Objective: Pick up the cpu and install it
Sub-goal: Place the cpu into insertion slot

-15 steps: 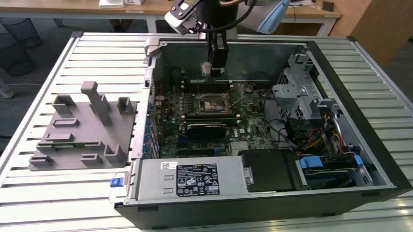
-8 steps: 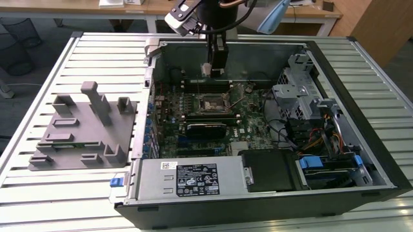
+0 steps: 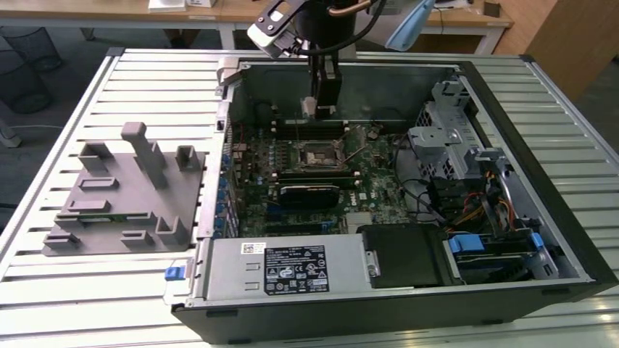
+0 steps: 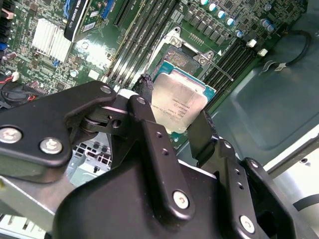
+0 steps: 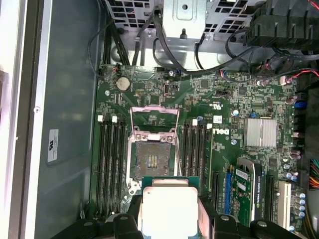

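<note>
My gripper (image 3: 320, 109) hangs inside the open computer case (image 3: 541, 138), shut on the cpu (image 4: 180, 105). It is a flat square chip with a silvery top and green rim, pinched at two opposite edges by black fingers (image 4: 149, 112). In the first wrist view the cpu (image 5: 169, 205) sits between the gripper (image 5: 169, 216) fingers, just beside the open socket (image 5: 151, 160), whose load plate (image 5: 152, 118) is flipped up. The socket (image 3: 320, 154) lies on the motherboard below and nearer than the gripper in the exterior view. The chip is held above the board, touching nothing else.
Memory slots (image 5: 110, 164) flank the socket on both sides. A drive cage (image 3: 445, 138) and bundled cables (image 3: 474, 203) fill the case on the exterior view's right. A power supply (image 3: 290, 268) sits at the case front. A grey fixture tray (image 3: 126, 196) stands on the slatted table at the exterior view's left.
</note>
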You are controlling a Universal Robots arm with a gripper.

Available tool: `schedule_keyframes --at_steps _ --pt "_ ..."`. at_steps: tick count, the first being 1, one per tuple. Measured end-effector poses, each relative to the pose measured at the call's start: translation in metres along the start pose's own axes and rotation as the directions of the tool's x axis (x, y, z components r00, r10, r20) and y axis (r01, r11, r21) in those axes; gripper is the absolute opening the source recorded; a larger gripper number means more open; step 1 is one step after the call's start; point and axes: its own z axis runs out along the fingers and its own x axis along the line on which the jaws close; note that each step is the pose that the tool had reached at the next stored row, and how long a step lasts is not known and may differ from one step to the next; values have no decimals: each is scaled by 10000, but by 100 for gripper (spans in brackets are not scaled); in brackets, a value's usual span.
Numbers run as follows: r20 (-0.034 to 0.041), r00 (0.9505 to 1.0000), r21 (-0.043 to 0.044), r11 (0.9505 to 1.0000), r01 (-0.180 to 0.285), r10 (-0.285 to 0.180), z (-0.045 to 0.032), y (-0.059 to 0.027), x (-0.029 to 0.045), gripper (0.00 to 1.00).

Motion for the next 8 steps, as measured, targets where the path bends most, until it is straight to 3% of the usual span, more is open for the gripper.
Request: schedule_keyframes --at_steps 8 --pt "0 10000 0 10000 0 0 21 0 21 53"
